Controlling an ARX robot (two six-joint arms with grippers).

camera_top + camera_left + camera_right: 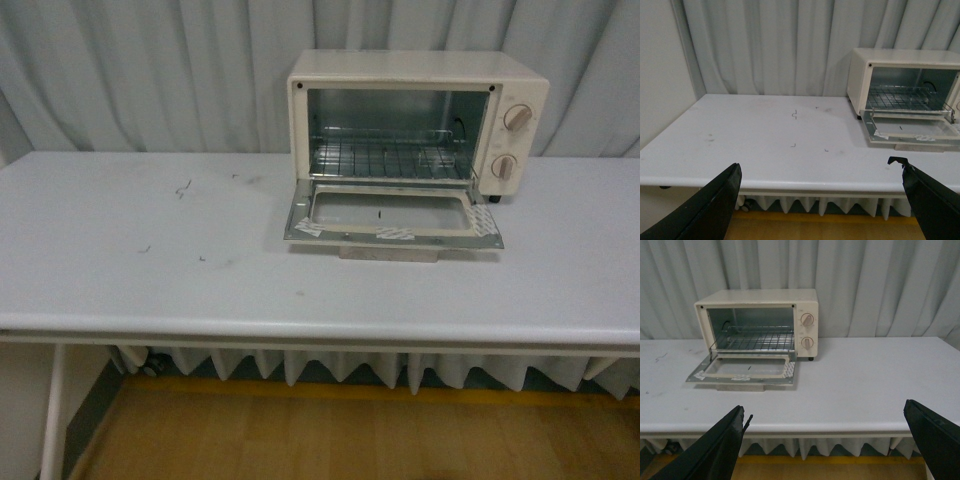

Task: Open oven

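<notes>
We see the oven [418, 120] near the back of the table [150, 260], right of centre, with its door [392, 215] already folded down flat and the wire rack [385, 160] exposed. We judge the opening done, so doing this step well means keeping both arms back and clear of the lowered door, without bumping its 2 knobs [510, 140]. Our left gripper [820, 200] and right gripper [825, 440] hang off the table's front edge, well apart from the oven, jaws spread wide and holding nothing.
</notes>
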